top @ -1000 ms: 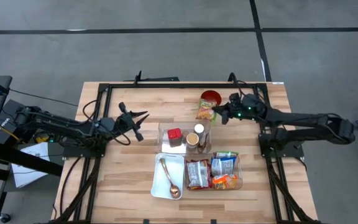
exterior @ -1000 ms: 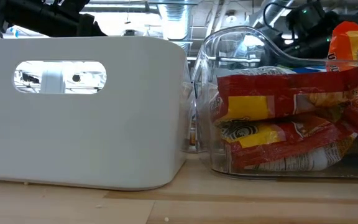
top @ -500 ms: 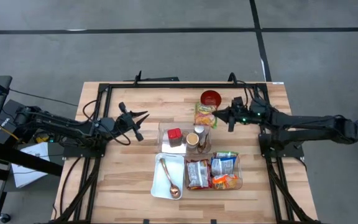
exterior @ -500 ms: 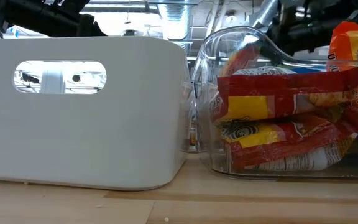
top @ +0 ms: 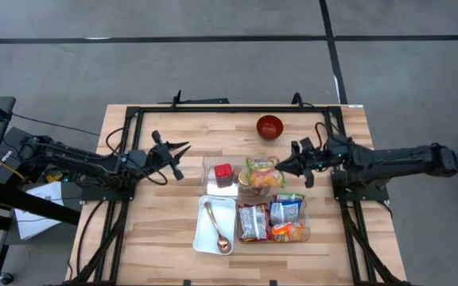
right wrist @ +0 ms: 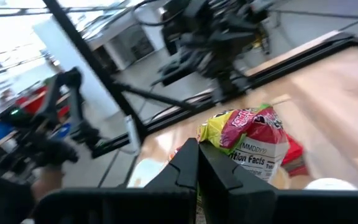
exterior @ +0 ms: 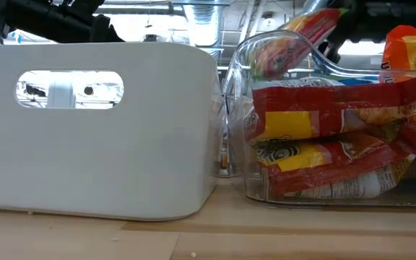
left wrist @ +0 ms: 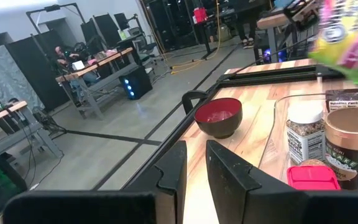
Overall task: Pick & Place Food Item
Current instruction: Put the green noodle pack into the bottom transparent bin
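- Snack packet, green and red with orange contents showing, now hangs over the clear bin of jars, pinched shut at one edge by the right pincer; a second ago it was farther back, just beside the red bowl
- Nearest the counter's front edge, the white tray with a spoon and the clear tub of snack packs lie untouched, as before
- Behind them, the bin of jars holds a red-lidded jar and a brown jar partly hidden under the carried packet
- In the low view the packet shows partly above the tub's rim, clear of everything below, so it is lifted, not yet set down
- Right arm has swung forward from the bowl, carrying the packet toward the containers; I judge the pick is done and the transport well along, with the release left to do
- Which container is the goal cannot be told; the packet is over the jar bin, with the snack tub just in front
- Left pincer waits beside the bin's left side, unmoved, its fingers a little apart and empty
- Farthest back, the red bowl stands alone on the counter
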Robot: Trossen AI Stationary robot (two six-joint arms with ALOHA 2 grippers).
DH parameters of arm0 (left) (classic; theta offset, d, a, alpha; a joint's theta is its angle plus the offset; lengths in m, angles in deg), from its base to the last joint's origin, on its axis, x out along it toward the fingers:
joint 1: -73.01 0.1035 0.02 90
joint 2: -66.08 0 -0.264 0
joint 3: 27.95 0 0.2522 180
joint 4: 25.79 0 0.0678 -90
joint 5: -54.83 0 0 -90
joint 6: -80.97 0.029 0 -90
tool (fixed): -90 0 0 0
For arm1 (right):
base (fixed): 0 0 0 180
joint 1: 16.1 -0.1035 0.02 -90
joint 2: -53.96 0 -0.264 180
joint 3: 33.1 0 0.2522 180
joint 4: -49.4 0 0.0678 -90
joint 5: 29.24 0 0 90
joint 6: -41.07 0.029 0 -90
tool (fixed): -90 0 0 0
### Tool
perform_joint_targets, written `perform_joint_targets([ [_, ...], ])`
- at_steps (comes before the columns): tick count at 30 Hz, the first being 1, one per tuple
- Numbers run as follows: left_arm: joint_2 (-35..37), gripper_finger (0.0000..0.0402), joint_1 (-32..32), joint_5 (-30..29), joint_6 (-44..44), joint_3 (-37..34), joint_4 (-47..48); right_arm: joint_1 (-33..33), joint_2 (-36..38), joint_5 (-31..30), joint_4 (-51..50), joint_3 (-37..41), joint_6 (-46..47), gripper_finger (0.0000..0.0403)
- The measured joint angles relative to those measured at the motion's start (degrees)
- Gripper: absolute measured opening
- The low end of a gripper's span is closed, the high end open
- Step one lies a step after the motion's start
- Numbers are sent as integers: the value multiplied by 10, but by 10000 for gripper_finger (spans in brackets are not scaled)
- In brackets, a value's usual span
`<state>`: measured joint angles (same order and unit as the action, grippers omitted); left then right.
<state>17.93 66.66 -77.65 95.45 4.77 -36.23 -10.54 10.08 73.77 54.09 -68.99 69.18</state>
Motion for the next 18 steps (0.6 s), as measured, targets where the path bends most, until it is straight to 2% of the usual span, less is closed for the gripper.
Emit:
perform_joint_targets([
  [6, 0, 53, 0, 0, 0, 0, 0, -24, 0, 56, -6, -6, -1, 0],
  [11, 0, 53, 0, 1, 0, 0, 0, -25, -7, 117, -43, -47, -1, 0],
  [14, 0, 53, 0, 3, -4, 0, 0, -25, -26, 147, -58, -74, -4, 0],
  [18, 0, 53, 0, 3, -4, 0, 0, -25, -75, 228, -62, -108, -26, 0],
])
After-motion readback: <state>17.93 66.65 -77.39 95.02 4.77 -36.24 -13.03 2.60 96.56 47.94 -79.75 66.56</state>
